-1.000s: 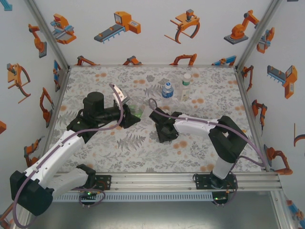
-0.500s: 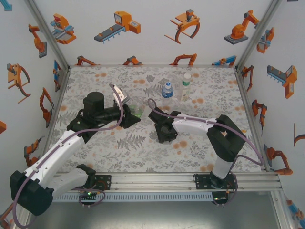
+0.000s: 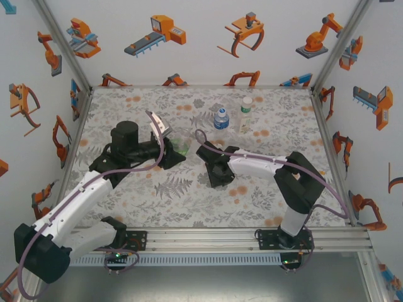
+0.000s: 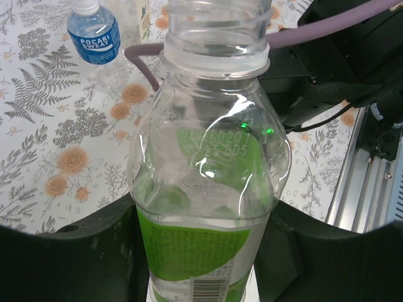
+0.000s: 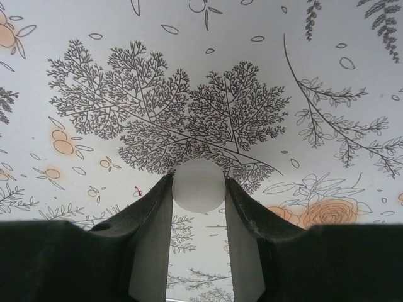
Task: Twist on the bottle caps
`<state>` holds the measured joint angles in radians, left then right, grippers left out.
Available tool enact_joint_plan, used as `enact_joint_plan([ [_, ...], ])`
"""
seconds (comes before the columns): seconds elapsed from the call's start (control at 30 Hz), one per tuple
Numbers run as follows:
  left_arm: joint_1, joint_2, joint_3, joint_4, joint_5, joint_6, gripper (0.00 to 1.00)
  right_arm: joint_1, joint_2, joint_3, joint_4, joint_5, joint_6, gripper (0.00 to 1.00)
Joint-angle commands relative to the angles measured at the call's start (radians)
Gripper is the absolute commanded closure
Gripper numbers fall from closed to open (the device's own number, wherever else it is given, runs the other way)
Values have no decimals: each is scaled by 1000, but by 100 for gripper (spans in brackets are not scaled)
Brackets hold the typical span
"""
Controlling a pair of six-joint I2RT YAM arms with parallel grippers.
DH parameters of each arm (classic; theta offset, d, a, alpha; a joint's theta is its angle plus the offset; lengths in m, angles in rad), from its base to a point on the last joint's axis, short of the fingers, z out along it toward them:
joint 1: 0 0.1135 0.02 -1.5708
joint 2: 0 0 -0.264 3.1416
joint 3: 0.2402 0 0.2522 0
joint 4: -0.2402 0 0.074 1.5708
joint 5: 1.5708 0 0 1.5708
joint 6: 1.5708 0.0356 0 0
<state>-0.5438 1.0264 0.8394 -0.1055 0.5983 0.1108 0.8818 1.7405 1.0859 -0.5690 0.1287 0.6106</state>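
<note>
Where the top external view looks down on the right gripper (image 3: 216,177), the black wrist body covers its fingers, so their setting cannot be read from above. The right wrist view resolves this: both fingers (image 5: 150,239) are closed against opposite sides of a white bottle cap (image 5: 198,184), held at their tips over the floral desk (image 5: 189,75). Whether the cap touches the desk or is lifted off it cannot be told.

The left gripper (image 3: 175,150) lies at 9 o'clock of the right gripper, near it but apart. From above, the green-labelled bottle (image 4: 208,189) is little more than a green glint at the gripper tip. In the left wrist view the black left fingers (image 4: 82,251) are clamped on either side of its label. The neck is open with bare threads, and the rim is cut off at the top edge. The base and part of a barcode (image 4: 211,292) are cut off at the bottom edge. Digits printed on the clear shoulder are too faint to read.

The blue-labelled bottle (image 3: 221,118) stands upright at 12 o'clock of the right gripper, with a white cap on top. Its label reads "POCARI SWEAT" in the left wrist view. The slimmer bottle (image 3: 246,112) stands just beside it at 3 o'clock, also white-capped, with label text too small to read.
</note>
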Motion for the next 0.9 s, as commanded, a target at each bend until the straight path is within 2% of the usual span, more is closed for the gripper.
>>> enact_joint_plan([
  [0.0,-8,9,24,-42,12,49,100,6,-97,-11,8,44,-26,71],
  [0.17,-15,20,49,-96,29,120,100,6,-276,-61,68,53,-138,73],
  [0.43,-64,64,127,-237,36,280,100,6,-602,-93,155,24,-431,77],
  [0.6,-127,84,149,-302,44,429,100,6,-730,-40,147,-95,-606,78],
  [0.7,-158,94,171,-349,40,496,100,7,-774,10,96,-222,-713,78],
  [0.87,-225,103,193,-425,-58,613,100,7,-816,53,72,-396,-823,80],
])
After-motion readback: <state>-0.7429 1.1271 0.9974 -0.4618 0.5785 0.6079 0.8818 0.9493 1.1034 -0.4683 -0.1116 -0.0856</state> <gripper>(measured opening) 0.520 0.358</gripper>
